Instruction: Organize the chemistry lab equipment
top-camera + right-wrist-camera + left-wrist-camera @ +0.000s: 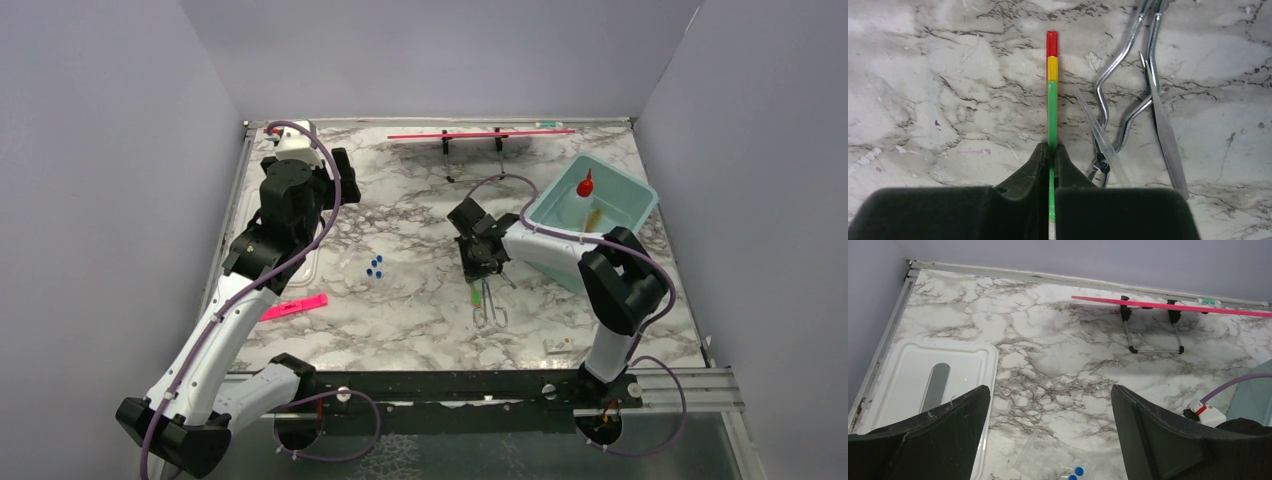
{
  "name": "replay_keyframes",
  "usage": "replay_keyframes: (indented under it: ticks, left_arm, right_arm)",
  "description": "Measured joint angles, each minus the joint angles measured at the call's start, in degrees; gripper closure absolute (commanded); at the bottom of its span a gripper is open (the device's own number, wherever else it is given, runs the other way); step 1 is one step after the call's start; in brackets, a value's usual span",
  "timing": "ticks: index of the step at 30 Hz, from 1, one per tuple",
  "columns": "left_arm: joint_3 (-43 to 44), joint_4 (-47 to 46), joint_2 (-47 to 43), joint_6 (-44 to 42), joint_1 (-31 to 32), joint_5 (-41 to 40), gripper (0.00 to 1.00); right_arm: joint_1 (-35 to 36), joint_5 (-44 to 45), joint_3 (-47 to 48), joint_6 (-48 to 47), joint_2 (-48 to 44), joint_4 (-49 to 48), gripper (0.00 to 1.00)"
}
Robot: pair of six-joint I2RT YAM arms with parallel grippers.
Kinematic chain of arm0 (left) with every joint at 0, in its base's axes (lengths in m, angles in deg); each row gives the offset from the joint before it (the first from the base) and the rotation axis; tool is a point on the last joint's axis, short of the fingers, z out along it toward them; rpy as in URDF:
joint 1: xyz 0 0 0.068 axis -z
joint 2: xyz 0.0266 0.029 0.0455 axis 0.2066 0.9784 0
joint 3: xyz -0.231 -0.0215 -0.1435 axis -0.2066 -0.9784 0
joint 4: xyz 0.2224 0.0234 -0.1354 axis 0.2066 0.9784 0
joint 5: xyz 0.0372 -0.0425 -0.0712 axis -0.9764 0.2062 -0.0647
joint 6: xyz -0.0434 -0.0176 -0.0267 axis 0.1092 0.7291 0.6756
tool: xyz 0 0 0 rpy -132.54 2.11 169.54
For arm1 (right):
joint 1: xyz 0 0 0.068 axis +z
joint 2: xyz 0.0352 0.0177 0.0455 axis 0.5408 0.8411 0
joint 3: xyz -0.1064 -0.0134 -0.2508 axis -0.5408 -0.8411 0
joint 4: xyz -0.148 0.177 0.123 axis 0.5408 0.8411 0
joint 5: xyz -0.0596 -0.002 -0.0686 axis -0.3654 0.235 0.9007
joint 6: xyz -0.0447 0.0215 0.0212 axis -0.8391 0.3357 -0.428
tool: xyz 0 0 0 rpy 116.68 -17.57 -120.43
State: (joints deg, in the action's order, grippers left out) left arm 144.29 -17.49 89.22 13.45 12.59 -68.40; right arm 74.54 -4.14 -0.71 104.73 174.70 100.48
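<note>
Right gripper (pixel 1052 150) pinched shut on your green tool (pixel 1052 107), just beside the forceps (pixel 1113 95).
Its lower end hides between the fingers (pixel 1035 167); overhead you see only a sliver. Left gripper (pixel 1049 395) gapes wide over the table (pixel 1073 355).

The marble-patterned tabletop (pixel 420 300) is carrying the following items. A white tray (pixel 963 365) is lying flat by the left edge. A flat pink strip (pixel 295 306) is lying towards the front left. Blue-capped clear tubes (pixel 375 267) are lying close together near the centre. A long red rod (pixel 480 133) is resting on a black stand (pixel 1124 315) along the back wall. A pale teal bin (pixel 620 175) is sitting at the right. Metal scissor-like forceps (pixel 1113 85), a clear thin rod (pixel 1100 137) and a flat metal strip (pixel 1168 145) are lying just beside a green-handled implement (pixel 1052 110).
</note>
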Motion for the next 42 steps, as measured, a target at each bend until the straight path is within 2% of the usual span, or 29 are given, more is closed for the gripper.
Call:
replay_keyframes:
  ticks: [5, 11, 19, 25, 32, 38, 42]
  left_arm:
    - [0.00, -0.02, 0.02, 0.22, 0.00, 0.02, 0.06]
    - [0.00, -0.02, 0.09, 0.68, 0.00, 0.00, 0.06]
    - [0.00, -0.02, 0.31, 0.68, 0.00, 0.00, 0.07]
    - [0.00, -0.17, 0.37, 0.66, 0.00, 0.00, 0.06]
    - [0.00, -0.20, 0.37, 0.63, 0.00, 0.02, 0.06]
    - [0.00, -0.20, 0.37, 0.63, 0.00, 0.00, 0.06]
    - [0.00, -0.20, 0.37, 0.61, 0.00, 0.00, 0.06]
  right_arm:
    - [0.15, 0.15, -0.42, -1.07, -2.47, -1.77, 0.99]
    - [0.15, 5.60, -0.42, -1.05, -15.78, -3.89, 0.99]
    - [0.15, 25.53, -2.64, -2.03, -33.48, -7.56, 0.99]
    - [-1.57, 38.77, -3.21, -3.63, -37.81, -7.54, 0.99]
    - [-16.02, 40.39, -3.19, 0.48, -37.83, -1.79, 0.99]
    - [-27.19, 35.58, -4.24, 3.26, -36.70, 0.11, 0.99]
    - [-30.97, 32.46, -7.63, 4.85, -33.46, -0.09, 0.97]
